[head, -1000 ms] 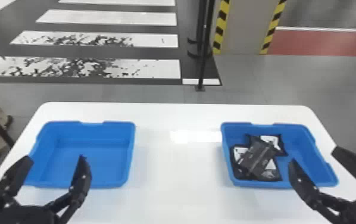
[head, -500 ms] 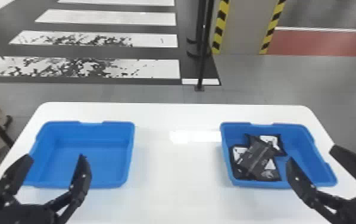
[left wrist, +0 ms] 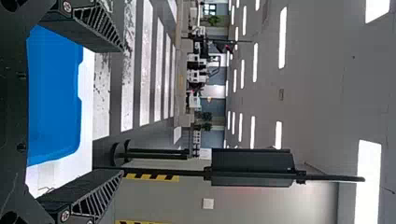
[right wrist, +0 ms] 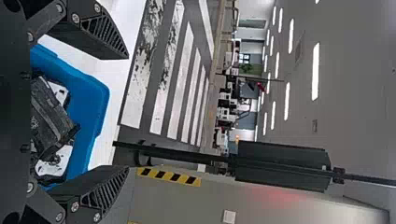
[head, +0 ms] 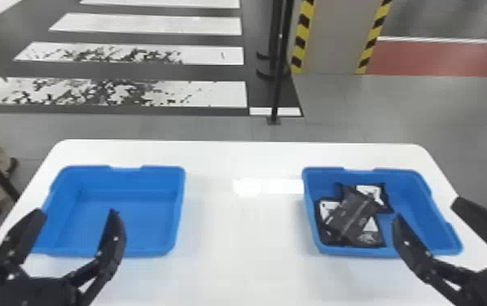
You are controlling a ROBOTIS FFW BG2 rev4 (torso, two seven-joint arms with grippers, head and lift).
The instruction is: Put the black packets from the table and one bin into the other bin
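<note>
My left gripper [head: 77, 213] stands open over the near part of the left blue bin [head: 173, 211], which holds nothing. Several black packets [head: 354, 213] with white patches lie overlapping in the left part of the right blue bin [head: 422, 203]. Open and holding nothing, my right gripper [head: 426, 211] is at that bin's near right side, to the right of the packets. In the left wrist view, the left gripper [left wrist: 122, 109] has its fingers wide apart beside the blue bin [left wrist: 53, 98]. The right wrist view has the right gripper [right wrist: 128, 112] likewise spread, with packets [right wrist: 51, 121] near its base.
Both bins stand on a white table [head: 242, 236], with its bare middle between them. Past the table's far edge, a thin black post [head: 279, 89] rises from the floor, in front of a pillar [head: 330, 36] with yellow-black stripes.
</note>
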